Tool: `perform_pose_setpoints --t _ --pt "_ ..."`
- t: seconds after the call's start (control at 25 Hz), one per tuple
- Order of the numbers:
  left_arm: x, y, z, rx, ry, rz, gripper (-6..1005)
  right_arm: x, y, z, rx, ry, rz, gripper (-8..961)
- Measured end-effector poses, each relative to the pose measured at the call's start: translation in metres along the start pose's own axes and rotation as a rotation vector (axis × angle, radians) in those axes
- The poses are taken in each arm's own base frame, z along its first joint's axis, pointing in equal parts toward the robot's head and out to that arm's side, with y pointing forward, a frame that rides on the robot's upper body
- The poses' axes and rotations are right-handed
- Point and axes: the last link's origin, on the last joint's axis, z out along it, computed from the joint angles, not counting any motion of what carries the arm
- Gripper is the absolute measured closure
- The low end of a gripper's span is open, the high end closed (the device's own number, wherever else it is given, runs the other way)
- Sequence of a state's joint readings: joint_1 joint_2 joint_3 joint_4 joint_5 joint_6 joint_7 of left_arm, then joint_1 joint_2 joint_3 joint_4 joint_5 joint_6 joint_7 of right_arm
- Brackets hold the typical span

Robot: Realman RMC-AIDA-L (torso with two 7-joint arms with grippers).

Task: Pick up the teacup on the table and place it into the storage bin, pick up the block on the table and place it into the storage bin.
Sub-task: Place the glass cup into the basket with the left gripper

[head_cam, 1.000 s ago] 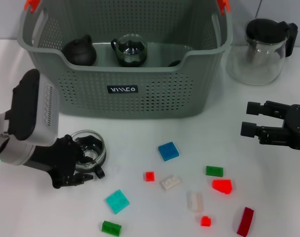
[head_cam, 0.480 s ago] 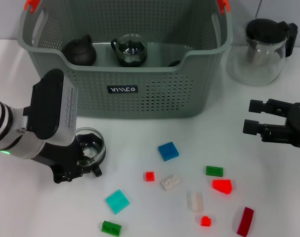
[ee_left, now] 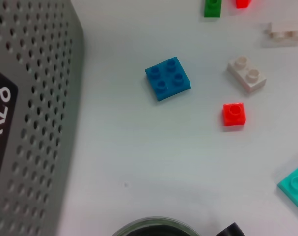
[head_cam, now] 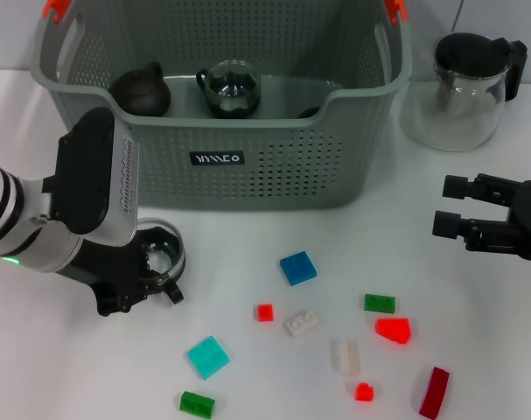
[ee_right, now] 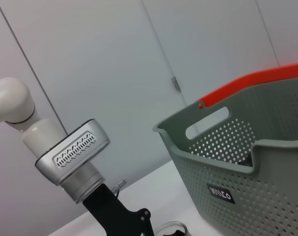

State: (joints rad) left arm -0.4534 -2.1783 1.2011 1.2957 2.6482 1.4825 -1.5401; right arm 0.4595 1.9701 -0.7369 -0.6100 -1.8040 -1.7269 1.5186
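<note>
A clear glass teacup (head_cam: 163, 255) stands on the white table just in front of the storage bin (head_cam: 221, 124), a grey-green perforated basket with red-orange clips. My left gripper (head_cam: 143, 296) has its black fingers on either side of the cup's wall and is shut on it; the wrist hides part of it. The cup's rim shows in the left wrist view (ee_left: 153, 229). Several blocks lie on the table, the nearest to the bin a blue one (head_cam: 297, 267) (ee_left: 167, 78). My right gripper (head_cam: 450, 207) is open and empty, hovering at the right.
The bin holds a dark teapot (head_cam: 140, 90) and a glass teapot (head_cam: 232, 87). A glass pitcher with a black lid (head_cam: 462, 87) stands at the back right. Red (head_cam: 264, 311), white (head_cam: 301, 323), green (head_cam: 380, 303) and teal (head_cam: 207, 356) blocks are scattered at the front.
My left arm has swung up and toward the bin, and the teacup has shifted slightly toward the bin with the fingers. The right gripper has drifted slightly right.
</note>
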Motion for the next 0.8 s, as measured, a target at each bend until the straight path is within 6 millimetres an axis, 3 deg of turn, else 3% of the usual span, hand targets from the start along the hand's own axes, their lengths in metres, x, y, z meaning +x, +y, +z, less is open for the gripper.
perform_pose_setpoints --t 0.6,0.8 --pt "0.01 -0.001 -0.021 0.001 0.039 -0.094 946 0.001 0.001 -0.003 0.001 0.001 -0.013 36" --pt "0.021 0.002 -0.035 -0.063 0.17 -0.185 946 0.001 0.001 -0.004 0.001 0.002 -0.013 37"
